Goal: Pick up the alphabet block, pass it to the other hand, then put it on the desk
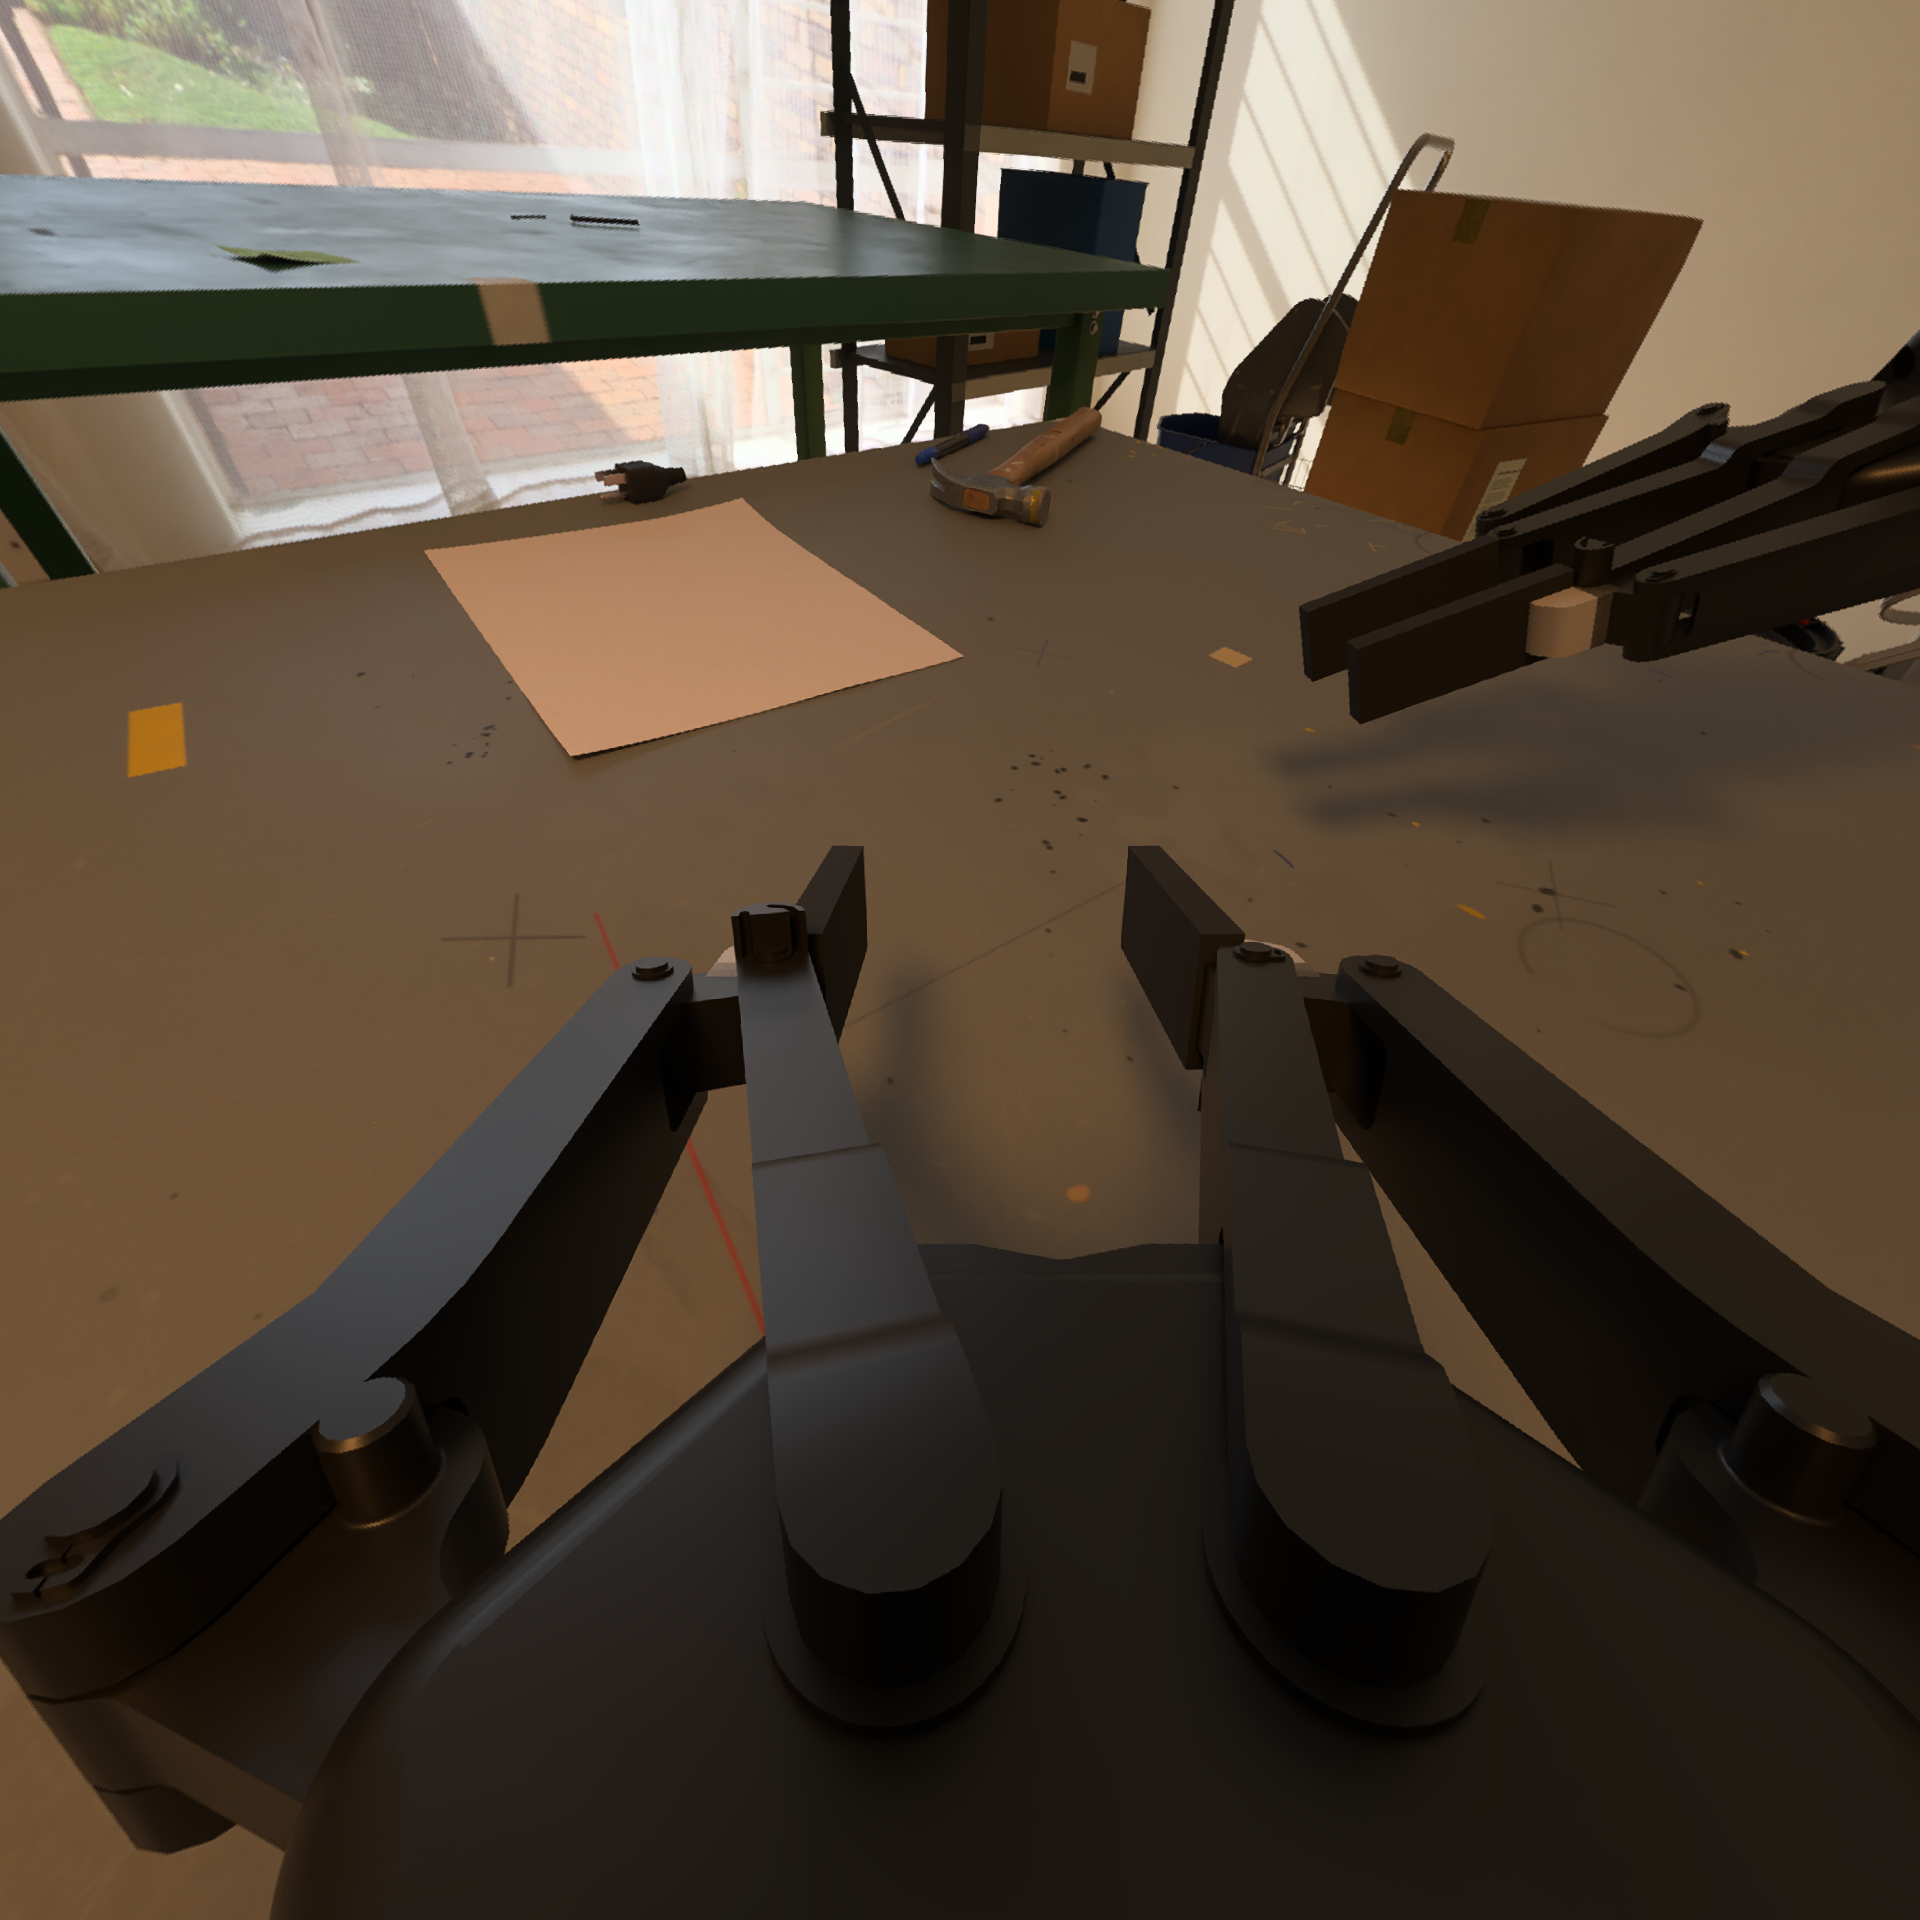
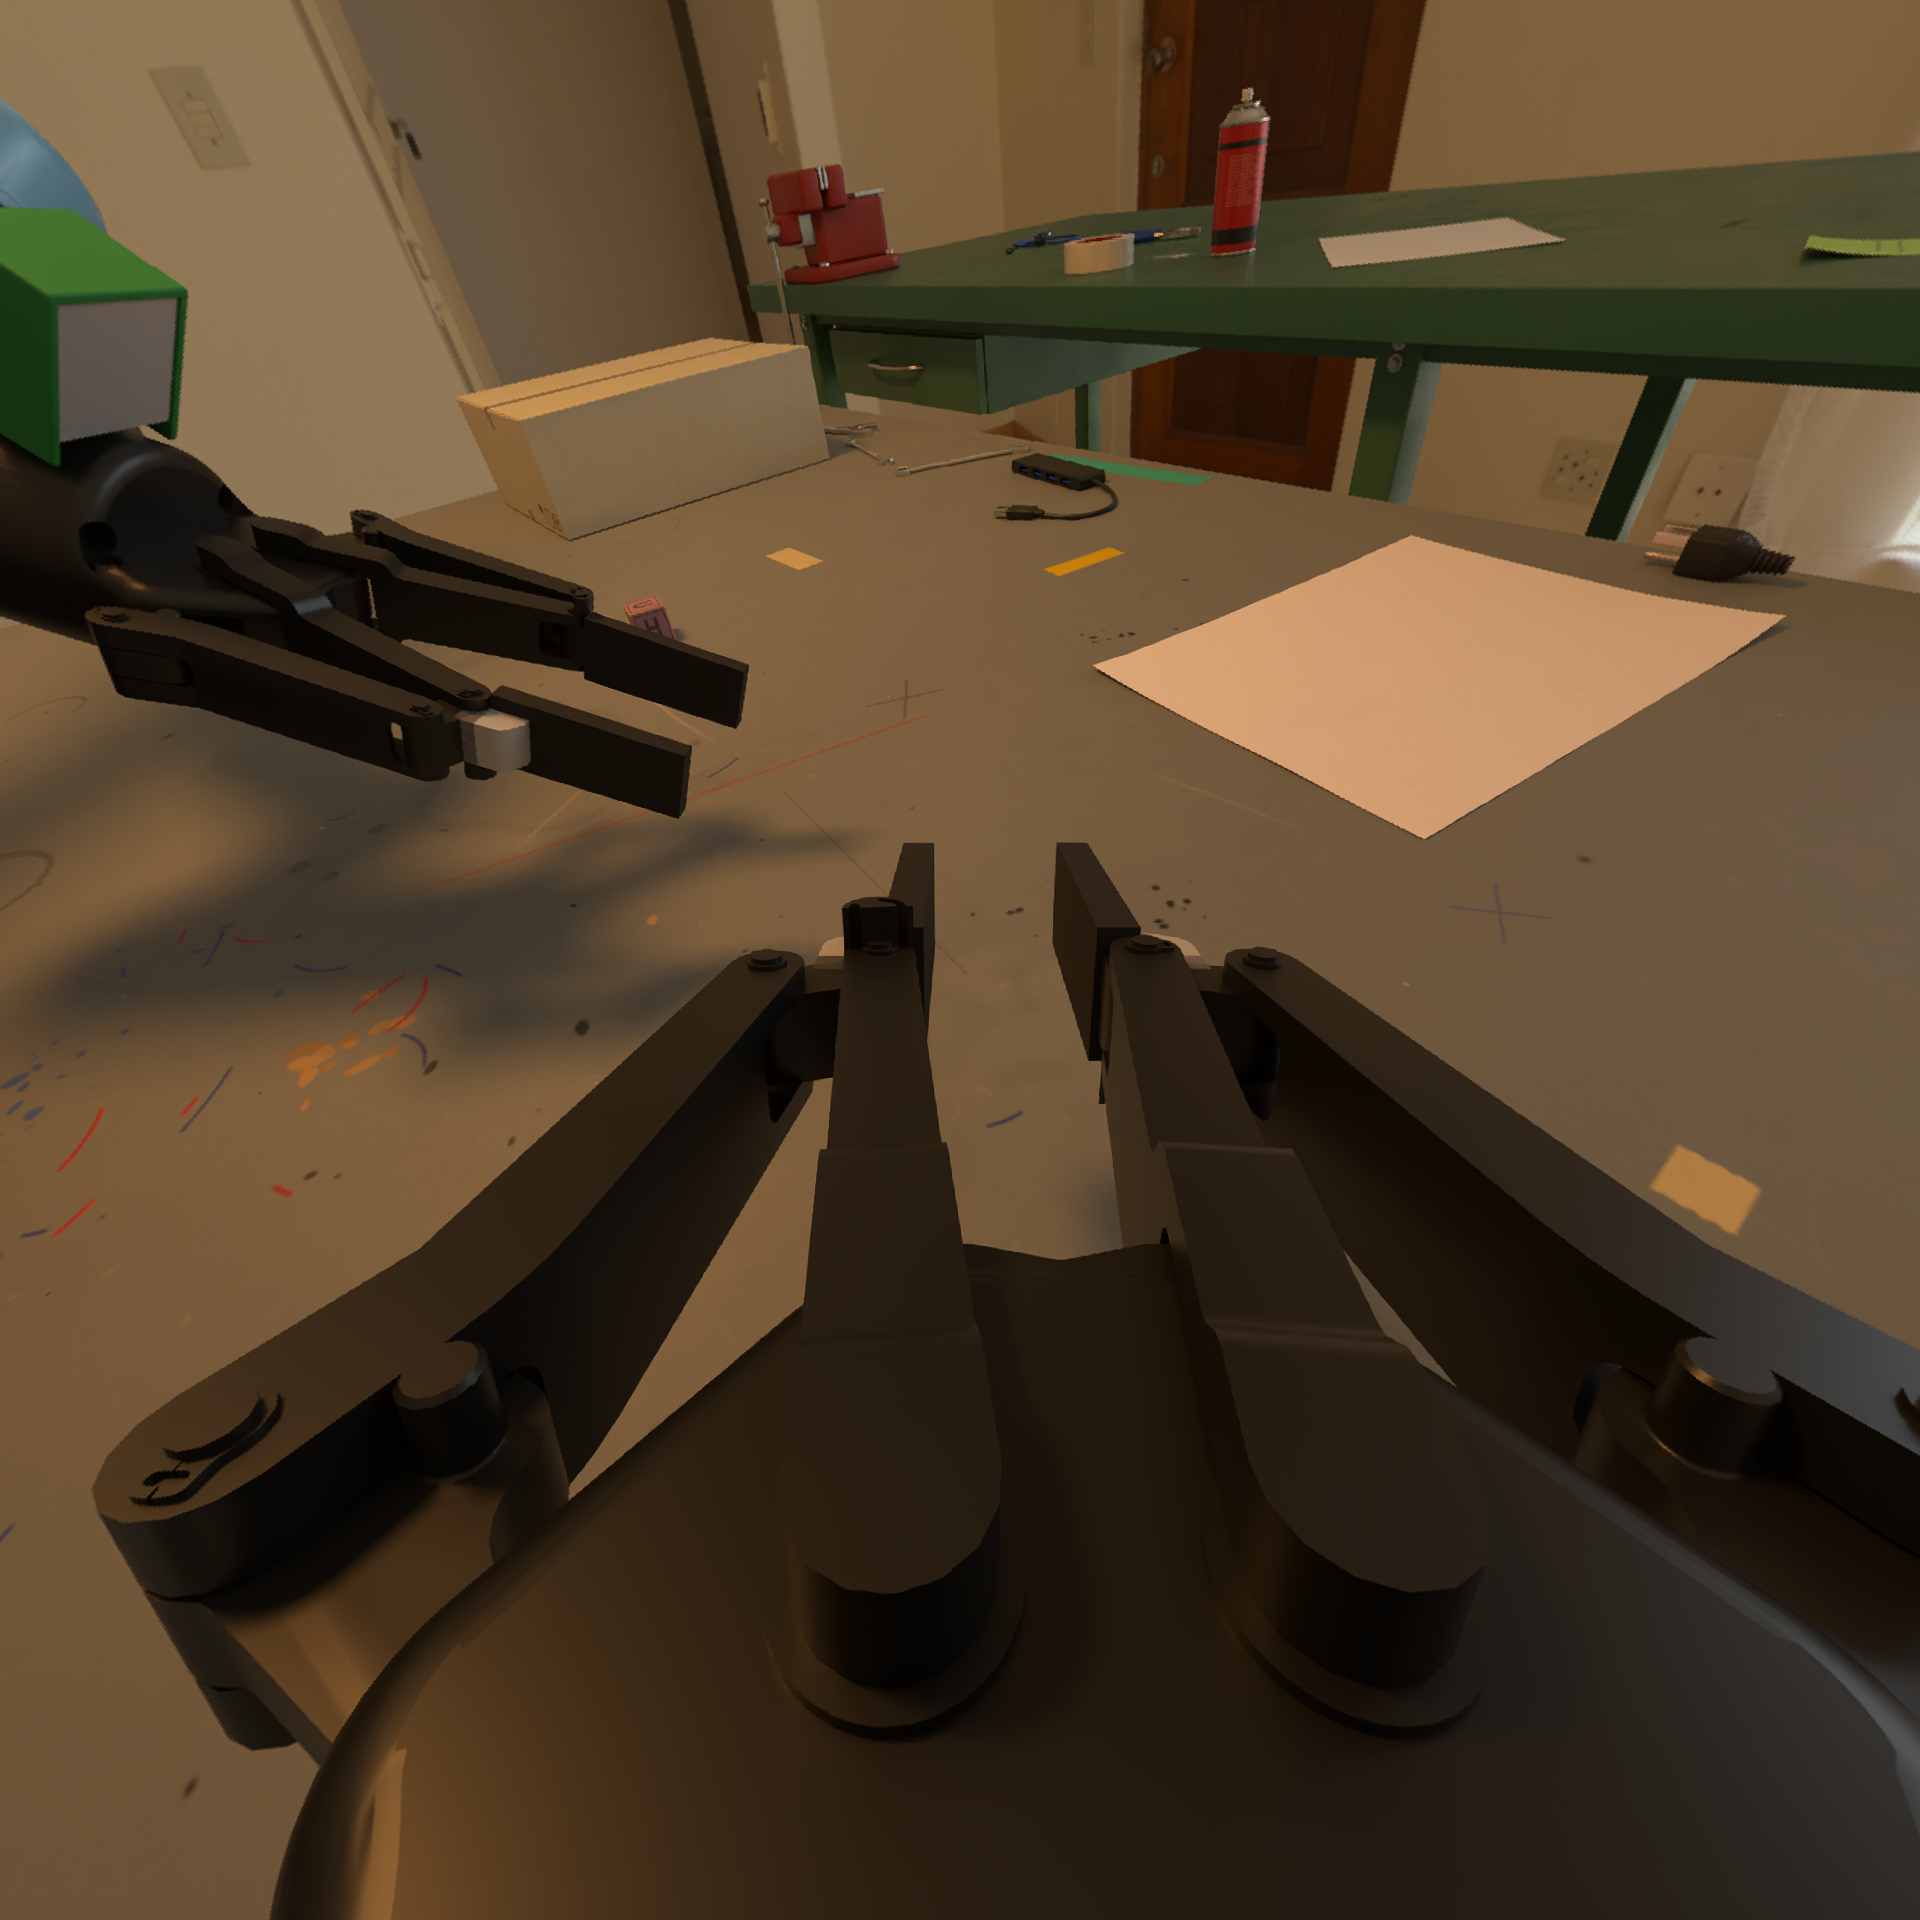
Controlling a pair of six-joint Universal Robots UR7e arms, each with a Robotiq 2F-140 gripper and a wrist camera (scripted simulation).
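Note:
The alphabet block (image 2: pixel 649 615) is a small pink cube lying on the grey desk (image 2: pixel 935 644). It shows only in the right wrist view, just behind the left gripper's far finger. My left gripper (image 1: pixel 997 894) is open and empty, hovering low over the desk (image 1: pixel 312 935). It also shows at the left of the right wrist view (image 2: pixel 717 740), with the block close beside its far finger. My right gripper (image 2: pixel 992 873) is empty, its jaws apart by a narrow gap. It also shows at the right of the left wrist view (image 1: pixel 1335 665), above the desk.
A sheet of pale paper (image 1: pixel 686 623) (image 2: pixel 1434 675) lies on the desk. A hammer (image 1: pixel 1008 473) and a black plug (image 1: pixel 644 483) lie at the far edge. A cardboard box (image 2: pixel 644 436) and a USB hub (image 2: pixel 1060 476) lie beyond the block. A green workbench (image 2: pixel 1351 281) stands behind.

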